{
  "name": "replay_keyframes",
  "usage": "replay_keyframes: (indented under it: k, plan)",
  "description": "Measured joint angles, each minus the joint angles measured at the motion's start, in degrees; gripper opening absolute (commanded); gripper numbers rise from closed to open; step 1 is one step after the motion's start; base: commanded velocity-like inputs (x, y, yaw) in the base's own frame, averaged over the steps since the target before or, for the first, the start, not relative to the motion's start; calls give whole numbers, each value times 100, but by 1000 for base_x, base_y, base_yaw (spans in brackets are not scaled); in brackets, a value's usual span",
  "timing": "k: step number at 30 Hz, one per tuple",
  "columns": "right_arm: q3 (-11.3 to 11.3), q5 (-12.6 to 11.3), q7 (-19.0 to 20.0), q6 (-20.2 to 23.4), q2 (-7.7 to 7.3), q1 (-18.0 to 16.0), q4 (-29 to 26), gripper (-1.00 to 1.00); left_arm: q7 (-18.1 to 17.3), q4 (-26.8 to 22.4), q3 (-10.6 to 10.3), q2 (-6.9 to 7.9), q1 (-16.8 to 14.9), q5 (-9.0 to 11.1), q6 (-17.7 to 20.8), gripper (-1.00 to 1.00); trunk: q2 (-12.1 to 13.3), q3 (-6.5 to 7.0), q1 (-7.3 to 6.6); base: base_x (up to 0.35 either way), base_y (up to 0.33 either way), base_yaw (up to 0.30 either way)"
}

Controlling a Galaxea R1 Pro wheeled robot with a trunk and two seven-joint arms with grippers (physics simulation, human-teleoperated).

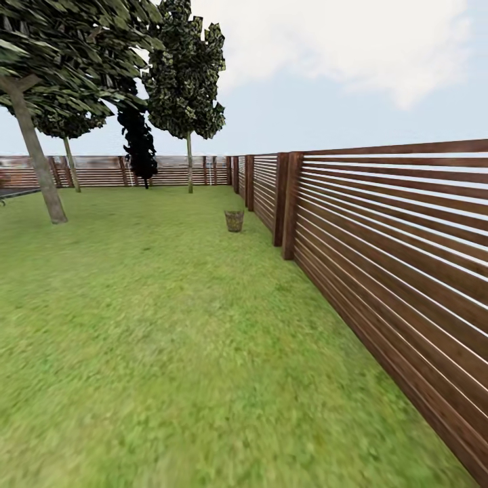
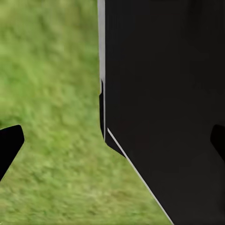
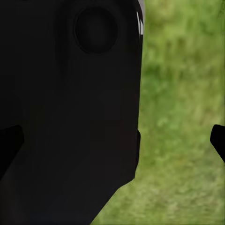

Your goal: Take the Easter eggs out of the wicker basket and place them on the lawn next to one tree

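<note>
The wicker basket (image 1: 234, 220) stands small and far off on the lawn (image 1: 156, 325), close to the wooden fence. The Easter eggs are hidden at this distance. The tree (image 1: 39, 166) with the thick grey-brown trunk rises at the far left of the garden. In the left wrist view my left gripper (image 2: 112, 143) is open, its dark fingertips (image 2: 9, 145) far apart over grass, beside a black part of my own body. My right gripper (image 3: 112, 143) is open too, with nothing between its fingertips (image 3: 218, 140).
A brown slatted fence (image 1: 393, 264) runs along the right side and across the back. Two thin-trunked trees (image 1: 189, 159) and a dark cypress (image 1: 139, 146) stand near the back fence. Open grass stretches between me and the basket.
</note>
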Motion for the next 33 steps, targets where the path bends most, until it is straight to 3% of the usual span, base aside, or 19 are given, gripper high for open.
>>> replay_keyframes:
  k: [15, 33]
  plan:
    - [-2, 0, 0, -4, -1, -1, 0, 100, 0, -1, 7, 0, 0, 6, -2, 100, 0, 0, 0, 333, 93, 0]
    - [-2, 0, -4, -1, 1, 0, 0, 100, 0, 0, 8, 0, 0, 8, 0, 100, 0, 0, 0, 344, 5, 0]
